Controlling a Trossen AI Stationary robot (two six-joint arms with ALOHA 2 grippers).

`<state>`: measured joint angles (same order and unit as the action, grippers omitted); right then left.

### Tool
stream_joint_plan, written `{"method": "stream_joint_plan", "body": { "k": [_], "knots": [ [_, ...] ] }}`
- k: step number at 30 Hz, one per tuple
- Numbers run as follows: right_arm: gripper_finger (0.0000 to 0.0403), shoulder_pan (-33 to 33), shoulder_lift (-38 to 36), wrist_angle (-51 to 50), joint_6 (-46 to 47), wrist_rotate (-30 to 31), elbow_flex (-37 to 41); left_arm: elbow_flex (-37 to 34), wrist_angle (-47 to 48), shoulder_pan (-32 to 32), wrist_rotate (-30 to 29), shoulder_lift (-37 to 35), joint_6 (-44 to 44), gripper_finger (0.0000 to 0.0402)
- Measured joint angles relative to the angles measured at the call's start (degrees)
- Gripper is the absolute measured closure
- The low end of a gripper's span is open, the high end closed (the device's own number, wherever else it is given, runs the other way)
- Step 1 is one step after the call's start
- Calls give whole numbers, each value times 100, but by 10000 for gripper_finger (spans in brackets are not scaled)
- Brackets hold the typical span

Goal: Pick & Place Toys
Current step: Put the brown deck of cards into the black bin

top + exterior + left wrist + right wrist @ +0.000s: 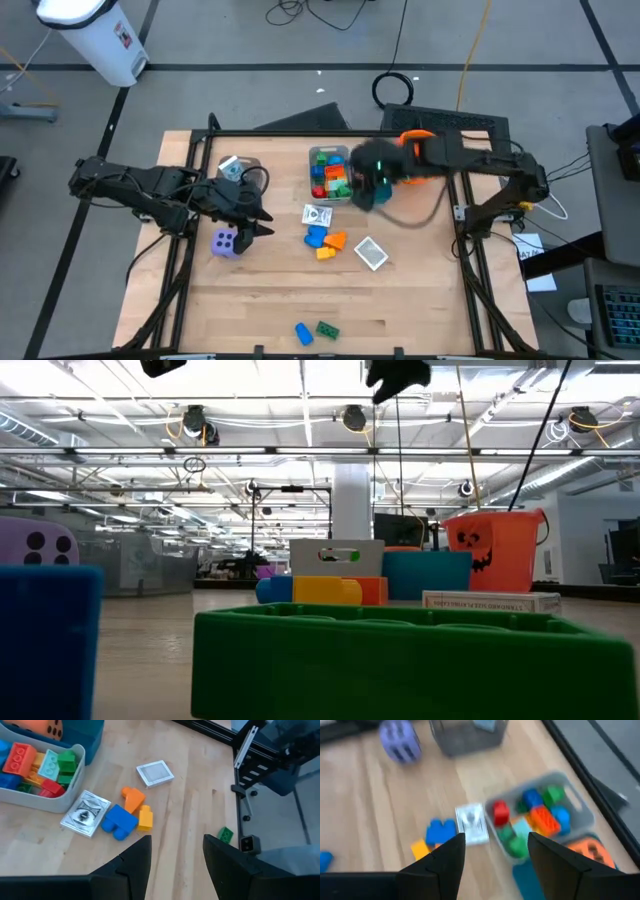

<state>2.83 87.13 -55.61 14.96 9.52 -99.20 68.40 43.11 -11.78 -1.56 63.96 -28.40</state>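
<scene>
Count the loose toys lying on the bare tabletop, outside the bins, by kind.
Bricks: 5 (blue brick, orange brick, yellow brick, second blue brick, green brick)
Packets: 2 (white packet, second white packet)
Dice: 1 (purple die)
Total: 8

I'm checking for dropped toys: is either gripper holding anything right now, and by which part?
Nothing is held. The left gripper and the right gripper both show open fingers with nothing gripped between them.
</scene>
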Motion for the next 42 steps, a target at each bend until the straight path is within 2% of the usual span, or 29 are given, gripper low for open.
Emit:
{"method": "stream_joint_plan", "body": {
  "k": [3, 5, 10, 15, 21, 27, 31, 35, 42],
  "knots": [
    [193, -654, 24, -649, 723, 647, 12, 0, -4, -84, 4, 0, -39, 215],
    [193, -1013, 70, -686, 1402, 848, 144, 0, -4, -153, 5, 0, -66, 215],
    [193, -1674, 92, -128, 2653, 866, 1031, 0, -15, -321, 3, 2, -133, 215],
    [193, -1891, 96, 490, 3849, 636, 2064, 0, -17, -476, -138, 2, -227, 215],
    [189, -1930, 68, 1405, 4374, 21, 3273, 2, -17, -609, -149, 2, -326, 215],
    [156, -1924, 44, 2299, 4786, -322, 4086, 2, -17, -667, -151, 2, -345, 215],
    [128, -1924, 35, 2934, 4818, -515, 4474, 2, -17, -667, -154, 2, -345, 215],
    [110, -1923, 35, 3017, 4892, -531, 4772, 2, -15, -667, -204, 2, -343, 215],
    [106, -1921, 35, 3091, 4826, -529, 5007, 2, -15, -665, -407, 2, -340, 215]
  ]
}}
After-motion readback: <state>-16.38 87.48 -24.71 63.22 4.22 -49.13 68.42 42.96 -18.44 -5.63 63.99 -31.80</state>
